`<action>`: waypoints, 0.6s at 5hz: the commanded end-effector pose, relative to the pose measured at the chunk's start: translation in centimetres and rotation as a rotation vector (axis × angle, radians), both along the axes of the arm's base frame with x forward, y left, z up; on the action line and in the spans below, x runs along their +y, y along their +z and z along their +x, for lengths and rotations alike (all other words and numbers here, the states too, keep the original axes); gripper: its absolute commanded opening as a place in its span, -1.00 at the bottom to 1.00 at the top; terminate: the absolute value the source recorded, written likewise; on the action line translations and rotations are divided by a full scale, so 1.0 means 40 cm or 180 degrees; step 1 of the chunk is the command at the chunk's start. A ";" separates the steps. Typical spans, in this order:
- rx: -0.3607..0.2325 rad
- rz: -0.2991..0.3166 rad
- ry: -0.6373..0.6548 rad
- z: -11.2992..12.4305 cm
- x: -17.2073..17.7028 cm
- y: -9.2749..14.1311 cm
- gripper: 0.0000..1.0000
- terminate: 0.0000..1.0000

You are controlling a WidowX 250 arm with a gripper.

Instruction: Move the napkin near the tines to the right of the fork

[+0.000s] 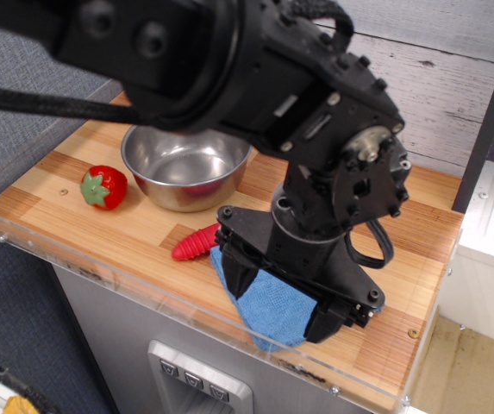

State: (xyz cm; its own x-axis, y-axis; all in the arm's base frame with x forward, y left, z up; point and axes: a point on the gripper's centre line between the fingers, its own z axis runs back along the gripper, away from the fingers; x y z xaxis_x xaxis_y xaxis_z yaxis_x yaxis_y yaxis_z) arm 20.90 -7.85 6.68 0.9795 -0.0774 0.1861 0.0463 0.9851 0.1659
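Napkin: your soft blue terry cloth (268,304) lies at the front edge, directly under the black gripper (285,302).
Jaws: spread, straddling the cloth; grip unconfirmed.
Fork: red ribbed handle (196,243) just left; tines hidden.

Looks like a mock kitchen rig; wooden bench (83,185) edged in clear acrylic; steel bowl (184,166); toy strawberry (103,187)

Terry napkin (272,302) — glossy steel bowl (184,166).
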 end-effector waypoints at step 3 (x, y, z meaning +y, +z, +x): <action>-0.0134 -0.0277 0.0290 0.076 0.079 -0.020 1.00 -1.00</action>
